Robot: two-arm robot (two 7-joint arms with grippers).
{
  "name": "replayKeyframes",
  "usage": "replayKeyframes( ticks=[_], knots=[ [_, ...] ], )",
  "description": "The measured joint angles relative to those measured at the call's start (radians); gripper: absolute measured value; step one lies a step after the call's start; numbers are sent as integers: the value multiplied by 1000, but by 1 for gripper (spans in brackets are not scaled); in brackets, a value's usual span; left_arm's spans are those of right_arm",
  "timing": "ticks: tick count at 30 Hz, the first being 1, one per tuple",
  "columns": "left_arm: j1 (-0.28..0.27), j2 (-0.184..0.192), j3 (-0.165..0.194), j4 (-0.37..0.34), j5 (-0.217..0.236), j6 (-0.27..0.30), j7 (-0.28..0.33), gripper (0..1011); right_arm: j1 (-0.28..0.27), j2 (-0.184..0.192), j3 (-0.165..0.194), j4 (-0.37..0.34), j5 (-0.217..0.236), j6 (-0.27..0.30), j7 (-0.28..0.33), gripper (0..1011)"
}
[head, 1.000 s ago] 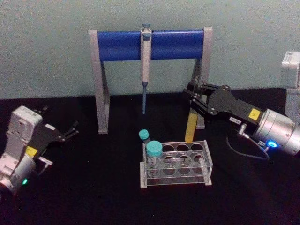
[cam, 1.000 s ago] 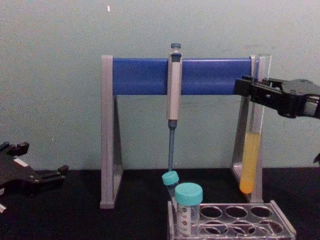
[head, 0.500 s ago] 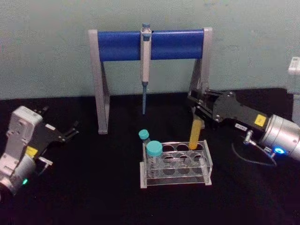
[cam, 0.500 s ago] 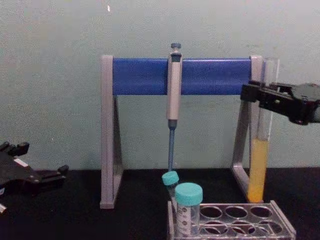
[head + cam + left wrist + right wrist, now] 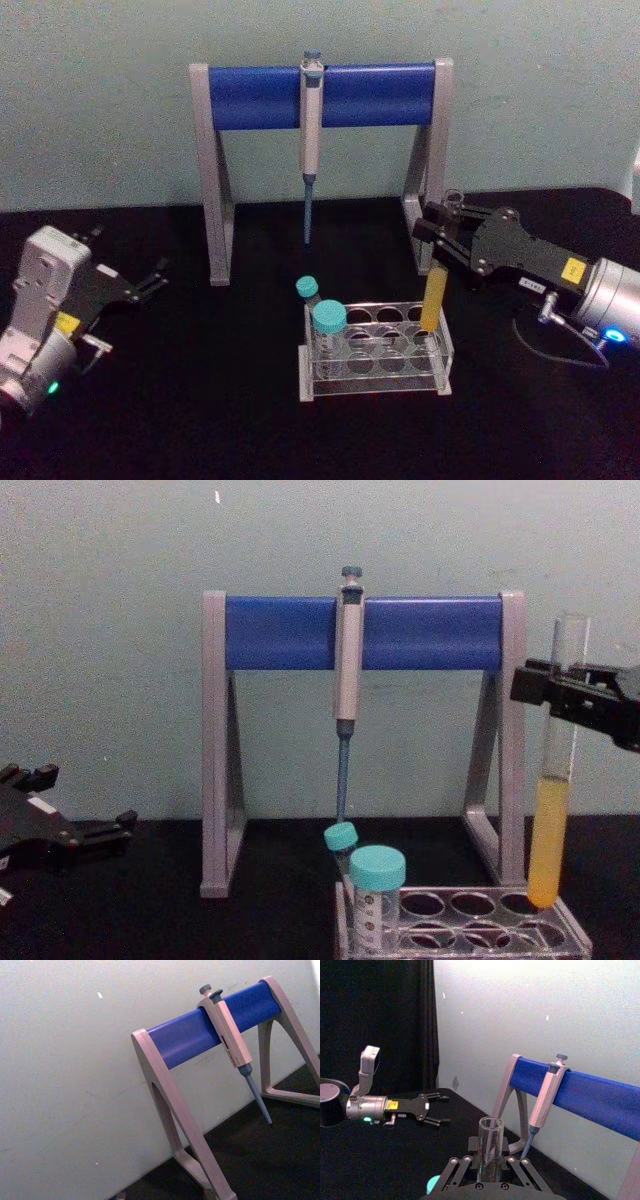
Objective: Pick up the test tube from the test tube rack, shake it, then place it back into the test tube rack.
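My right gripper (image 5: 441,243) is shut on the upper part of the test tube (image 5: 434,295), a long clear capless tube with yellow-orange liquid in its lower half. The tube (image 5: 549,830) hangs nearly upright, slightly tilted. Its rounded tip meets the top plate of the clear test tube rack (image 5: 470,928) at a hole on the right end; how far it has entered I cannot tell. In the right wrist view the tube's open mouth (image 5: 491,1146) stands up between the fingers (image 5: 462,1166). My left gripper (image 5: 150,278) is held open a little above the table far to the left.
Two teal-capped tubes (image 5: 328,322) stand in the left end of the rack (image 5: 375,352). Behind it is the grey-and-blue pipette stand (image 5: 320,95) with a pipette (image 5: 311,140) hanging from it. The stand's right leg (image 5: 508,740) is close behind the tube.
The right gripper has carried the test tube down and towards me, from in front of the stand's right leg to the rack's right end. The left arm has not moved.
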Motion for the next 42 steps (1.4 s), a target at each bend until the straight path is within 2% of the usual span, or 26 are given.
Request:
replayKeyframes(
  ticks=[14, 32, 42],
  knots=[
    [0, 0, 0, 0, 0, 0, 0, 1001, -12, 1, -8, 13, 1, 8, 5, 235],
    [0, 0, 0, 0, 0, 0, 0, 1001, 0, -12, -21, 51, -1, 21, 6, 235],
    [0, 0, 0, 0, 0, 0, 0, 1001, 11, -16, -40, 77, -8, 40, 15, 235]
  ],
)
